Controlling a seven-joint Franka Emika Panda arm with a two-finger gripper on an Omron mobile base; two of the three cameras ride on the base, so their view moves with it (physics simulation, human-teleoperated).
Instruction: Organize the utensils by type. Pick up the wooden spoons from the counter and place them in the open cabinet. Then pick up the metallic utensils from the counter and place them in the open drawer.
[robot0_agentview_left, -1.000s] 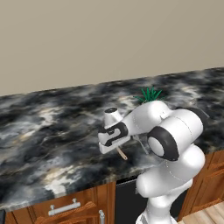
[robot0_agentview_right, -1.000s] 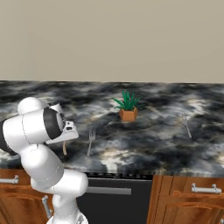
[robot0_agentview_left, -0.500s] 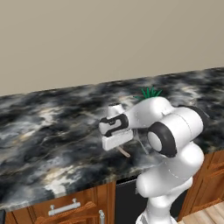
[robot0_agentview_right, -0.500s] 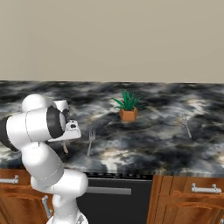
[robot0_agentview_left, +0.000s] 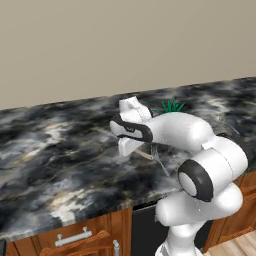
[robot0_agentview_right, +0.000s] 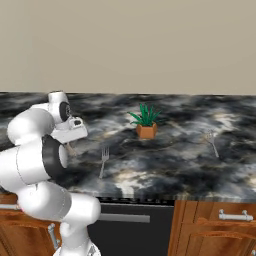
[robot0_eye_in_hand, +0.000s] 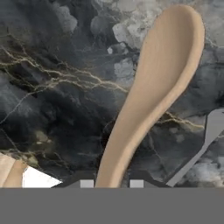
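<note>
The tool (robot0_eye_in_hand: 111, 183) is clenched on the handle of a wooden spoon (robot0_eye_in_hand: 153, 96), whose bowl reaches out over the dark marbled table (robot0_eye_in_hand: 52, 87). In the left base view the tool (robot0_agentview_left: 131, 146) hangs just above the table (robot0_agentview_left: 55, 160), with the spoon's tan handle (robot0_agentview_left: 145, 155) poking out below it. In the right base view a grey fork (robot0_agentview_right: 103, 161) lies on the table right of the arm, a small potted plant (robot0_agentview_right: 145, 122) stands farther back, and a second metal utensil (robot0_agentview_right: 213, 143) lies well to the right.

Fork (robot0_agentview_right: 103, 161) lies on the counter (robot0_agentview_right: 165, 170), plant (robot0_agentview_right: 145, 122) behind it.
</note>
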